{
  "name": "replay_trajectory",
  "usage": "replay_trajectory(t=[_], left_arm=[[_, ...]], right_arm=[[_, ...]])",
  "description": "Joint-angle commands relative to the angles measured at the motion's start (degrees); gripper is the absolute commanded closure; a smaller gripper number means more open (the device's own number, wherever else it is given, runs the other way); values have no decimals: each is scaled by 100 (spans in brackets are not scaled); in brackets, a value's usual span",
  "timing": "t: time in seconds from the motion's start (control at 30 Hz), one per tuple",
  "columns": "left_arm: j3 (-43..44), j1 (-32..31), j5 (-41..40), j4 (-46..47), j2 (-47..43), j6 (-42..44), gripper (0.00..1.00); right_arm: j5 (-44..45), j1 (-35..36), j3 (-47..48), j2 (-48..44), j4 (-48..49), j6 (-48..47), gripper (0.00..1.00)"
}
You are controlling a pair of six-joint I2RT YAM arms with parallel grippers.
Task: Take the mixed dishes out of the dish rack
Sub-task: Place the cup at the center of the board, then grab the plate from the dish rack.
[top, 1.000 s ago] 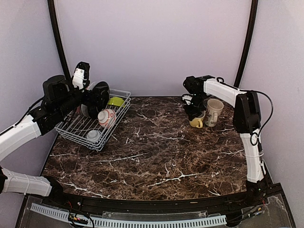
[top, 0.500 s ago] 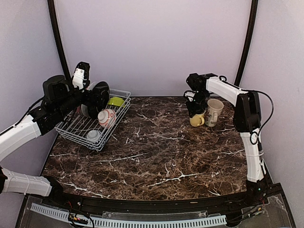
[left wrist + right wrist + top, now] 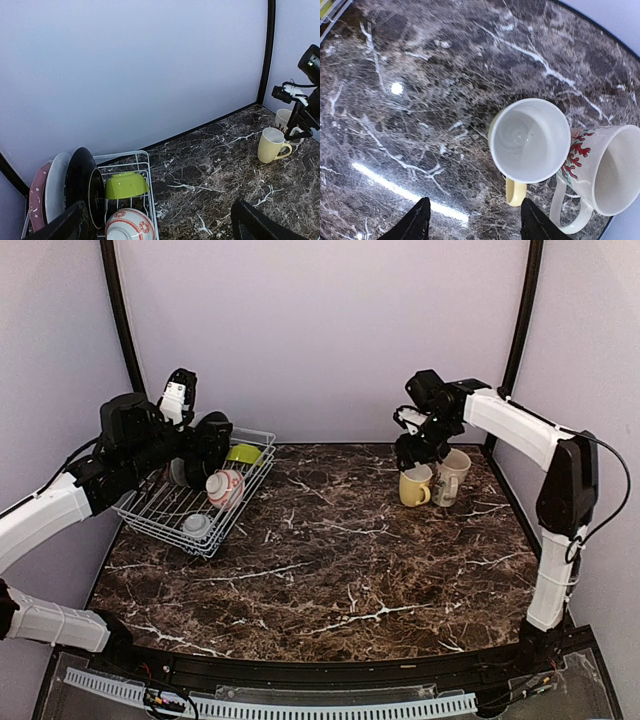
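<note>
Where the right gripper [image 3: 413, 448] sat low on the yellow mug [image 3: 414, 487] a second ago, it has now risen clear, fingers apart and empty. The mug stands on the table [image 3: 330, 570] just beside the cream mug [image 3: 451, 475]. The left gripper [image 3: 203, 447] stays spread wide over the rack [image 3: 214, 538], which holds plates [image 3: 75, 180] and bowls [image 3: 126, 184].

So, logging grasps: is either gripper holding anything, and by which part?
Nothing: right gripper open above the yellow mug, left gripper open near the dish rack.
</note>
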Motion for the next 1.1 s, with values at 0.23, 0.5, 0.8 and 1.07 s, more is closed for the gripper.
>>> replay_trajectory(t=[0.23, 0.5, 0.8, 1.07], left_arm=[[760, 206, -101, -1229, 852, -418, 1], [1048, 754, 397, -1601, 1245, -629, 1], [1076, 1789, 1919, -1330, 1593, -1349, 1], [1186, 2678, 3013, -1057, 2078, -1780, 7]], right_arm=[[-69, 470, -2448, -1787, 2247, 471, 35], [-252, 492, -3386, -2830, 3191, 624, 24], [-599, 476, -4398, -3913, 4226, 865, 4], [-882, 371, -4377, -4005, 4525, 990, 1]])
